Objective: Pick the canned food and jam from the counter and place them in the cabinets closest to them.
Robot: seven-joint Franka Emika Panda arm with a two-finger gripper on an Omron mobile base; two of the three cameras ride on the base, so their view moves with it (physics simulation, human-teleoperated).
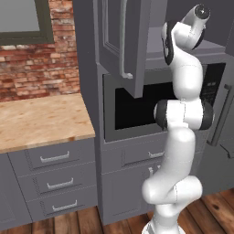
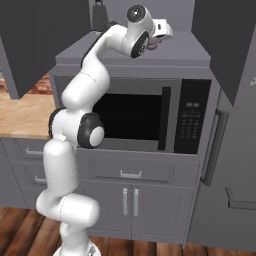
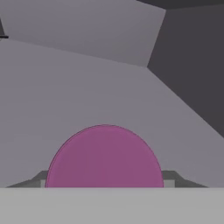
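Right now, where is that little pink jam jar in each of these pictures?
Left base view: I cannot pick the jam out; the arm's top link stands in front of the open cabinet.
Right base view: the jam peeks out pink at the hand, above the microwave.
Hand view: the jam is the big pink disc at bottom centre.
Shared landmark: the microwave under the shelf.

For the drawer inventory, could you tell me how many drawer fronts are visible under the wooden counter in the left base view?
3, stacked below the wooden counter: top drawer, middle drawer, bottom drawer. Others may lie beyond the left edge.
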